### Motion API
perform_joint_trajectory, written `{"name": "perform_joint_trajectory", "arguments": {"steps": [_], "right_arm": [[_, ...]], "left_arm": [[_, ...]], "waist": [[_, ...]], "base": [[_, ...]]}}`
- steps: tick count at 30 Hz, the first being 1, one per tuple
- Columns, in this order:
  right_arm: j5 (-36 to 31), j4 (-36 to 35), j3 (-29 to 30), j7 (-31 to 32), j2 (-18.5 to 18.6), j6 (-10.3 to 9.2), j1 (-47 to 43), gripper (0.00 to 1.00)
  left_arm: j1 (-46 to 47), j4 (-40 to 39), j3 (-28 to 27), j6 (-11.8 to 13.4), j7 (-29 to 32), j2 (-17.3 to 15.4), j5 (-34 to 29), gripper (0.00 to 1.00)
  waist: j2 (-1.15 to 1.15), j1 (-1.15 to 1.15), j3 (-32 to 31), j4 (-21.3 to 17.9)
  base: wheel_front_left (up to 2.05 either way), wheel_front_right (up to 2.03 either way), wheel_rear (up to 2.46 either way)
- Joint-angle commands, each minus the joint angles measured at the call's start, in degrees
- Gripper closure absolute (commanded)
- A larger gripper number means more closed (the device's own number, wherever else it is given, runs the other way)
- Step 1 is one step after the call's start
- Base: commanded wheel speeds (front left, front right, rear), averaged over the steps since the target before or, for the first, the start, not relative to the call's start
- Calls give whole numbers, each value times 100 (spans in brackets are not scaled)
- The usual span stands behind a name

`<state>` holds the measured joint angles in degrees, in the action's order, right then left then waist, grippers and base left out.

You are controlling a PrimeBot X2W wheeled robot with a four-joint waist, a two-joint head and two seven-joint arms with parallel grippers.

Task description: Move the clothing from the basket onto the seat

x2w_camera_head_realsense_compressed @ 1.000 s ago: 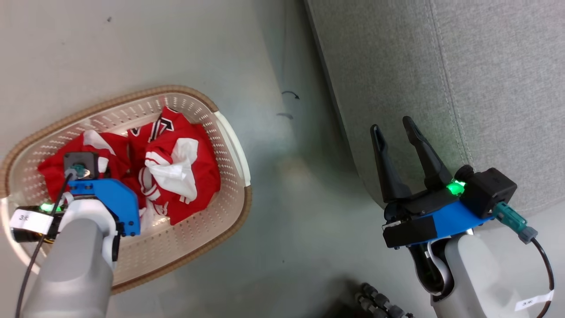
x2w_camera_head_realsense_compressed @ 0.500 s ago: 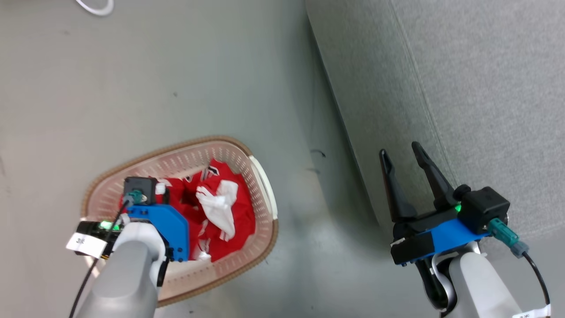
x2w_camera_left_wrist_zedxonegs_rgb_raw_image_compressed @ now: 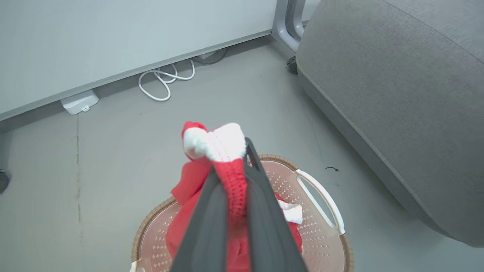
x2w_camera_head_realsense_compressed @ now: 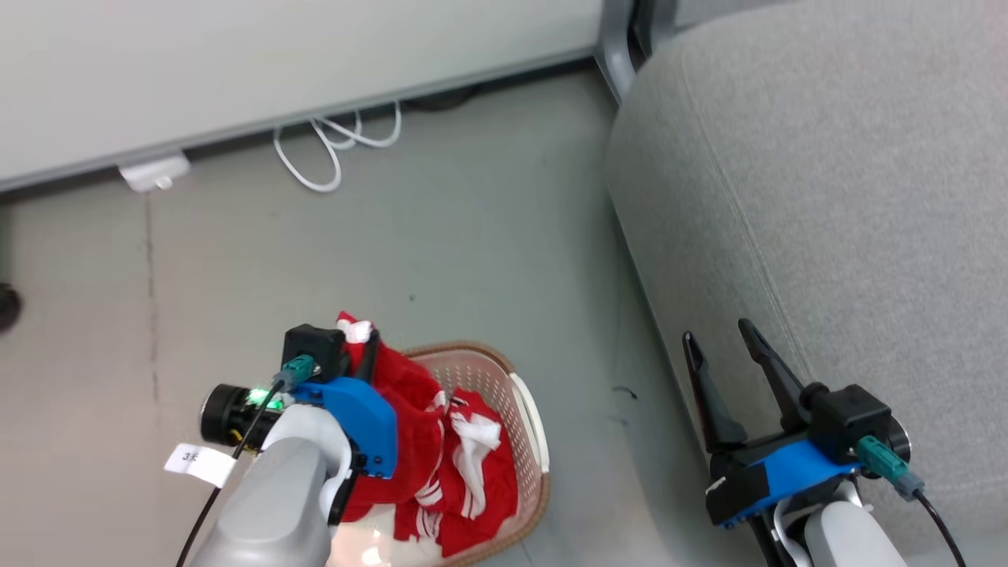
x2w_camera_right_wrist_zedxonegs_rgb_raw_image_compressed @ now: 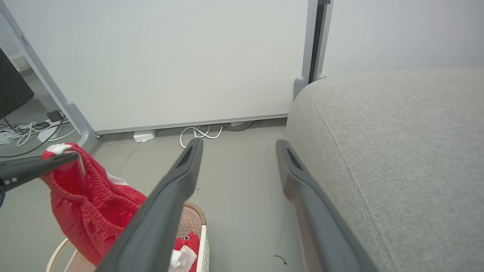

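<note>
Clothing [x2w_camera_left_wrist_zedxonegs_rgb_raw_image_compressed: 194, 177] within left tool [x2w_camera_left_wrist_zedxonegs_rgb_raw_image_compressed: 232, 158], above basket [x2w_camera_left_wrist_zedxonegs_rgb_raw_image_compressed: 317, 234]

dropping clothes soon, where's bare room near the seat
The seat is bare on top; so is the floor between basket and seat. Crowded: over the basket, where the left gripper holds clothing, and the seat edge by the right gripper.

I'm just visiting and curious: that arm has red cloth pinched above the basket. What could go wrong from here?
The left gripper pinches only a bunched edge of the red garment, so it might slip free. Its lower part hangs into the basket against the other garment, which might get dragged out.
</note>
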<state>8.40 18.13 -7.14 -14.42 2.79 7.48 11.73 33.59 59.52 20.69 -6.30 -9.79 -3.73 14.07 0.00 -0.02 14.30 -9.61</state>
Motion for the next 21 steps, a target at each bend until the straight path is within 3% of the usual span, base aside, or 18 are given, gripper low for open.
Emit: {"name": "perform_joint_trajectory", "arguments": {"steps": [1, 15, 21], "right_arm": [[-42, -16, 6, 28, 18, 3, -101, 0], [-53, -219, -113, 351, 18, 3, -480, 0], [0, -261, -219, 438, 18, 3, -555, 0]], "left_arm": [[95, -81, 48, -31, -57, 15, 49, 100], [664, -1243, 983, -123, 210, 84, 808, 100], [952, -1658, 1353, -4, 374, 83, 1120, 100]], "waist": [[0, 2, -336, 195], [0, 2, -1026, 432], [0, 2, -1139, 439]], "base": [[0, 0, 0], [0, 0, 0], [0, 0, 0]]}}
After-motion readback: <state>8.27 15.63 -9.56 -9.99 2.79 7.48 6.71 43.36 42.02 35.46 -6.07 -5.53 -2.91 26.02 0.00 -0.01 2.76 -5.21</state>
